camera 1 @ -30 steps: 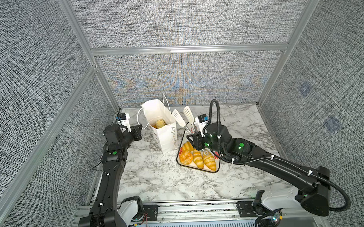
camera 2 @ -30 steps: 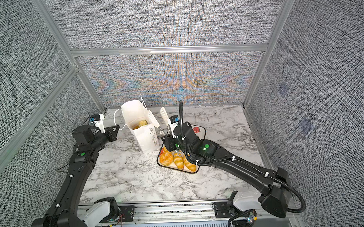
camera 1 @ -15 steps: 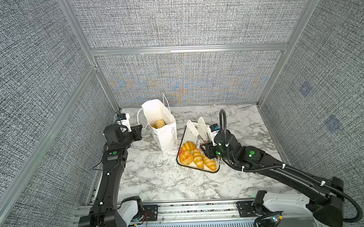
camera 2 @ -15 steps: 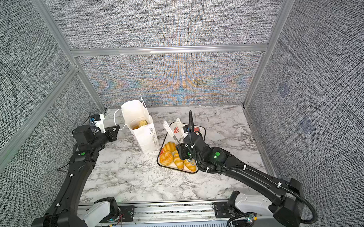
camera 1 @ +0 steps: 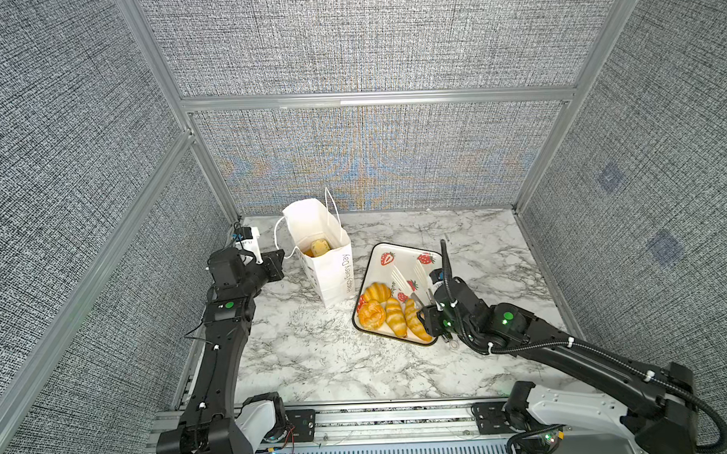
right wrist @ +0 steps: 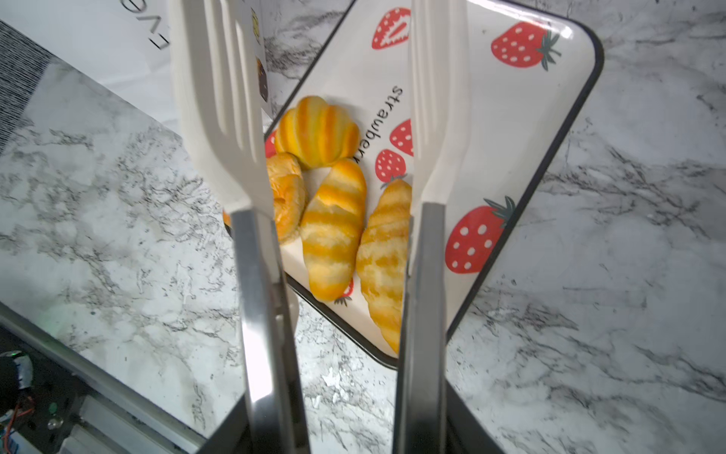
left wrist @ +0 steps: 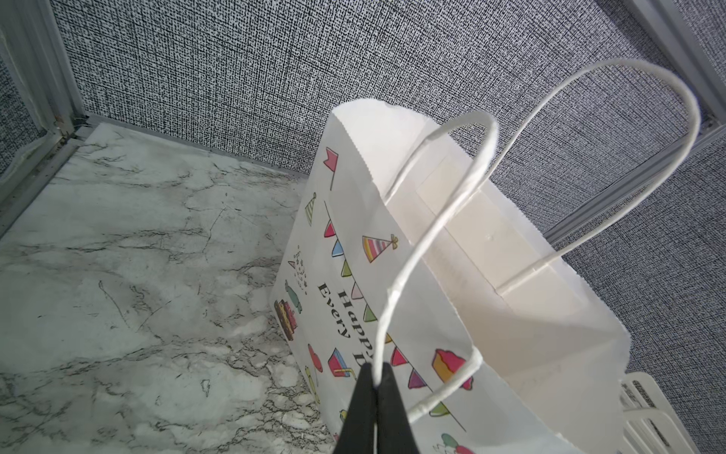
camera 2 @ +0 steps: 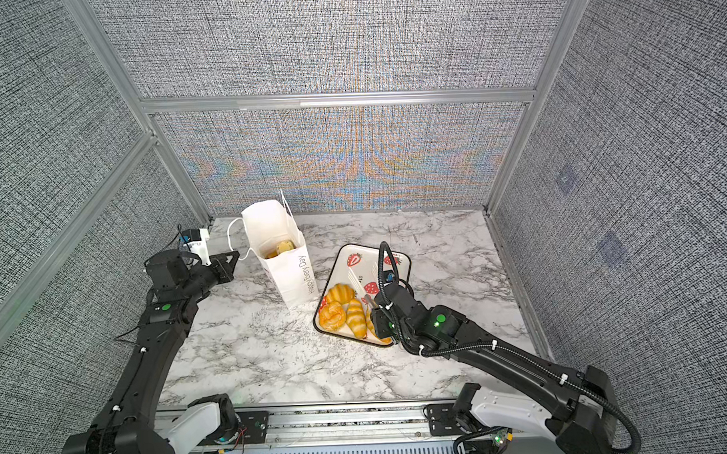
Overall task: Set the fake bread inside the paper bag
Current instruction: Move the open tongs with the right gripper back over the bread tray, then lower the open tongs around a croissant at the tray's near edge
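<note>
**Bag Held, Tongs Ready**

Our left gripper [left wrist: 376,377] has its fingers [left wrist: 363,393] pinched shut on the handle [left wrist: 432,220], at 9 o'clock from the paper bag [camera 1: 330,270], maybe to hold its mouth open. Our right gripper [camera 1: 433,317] grips tongs [right wrist: 220,118], their ends apart and empty, over the tray [camera 1: 404,251] at 4 o'clock. Four shiny, stripy golden bread pieces [camera 1: 393,318] lie there; one roll [camera 1: 319,247] sits in the bag.
</note>
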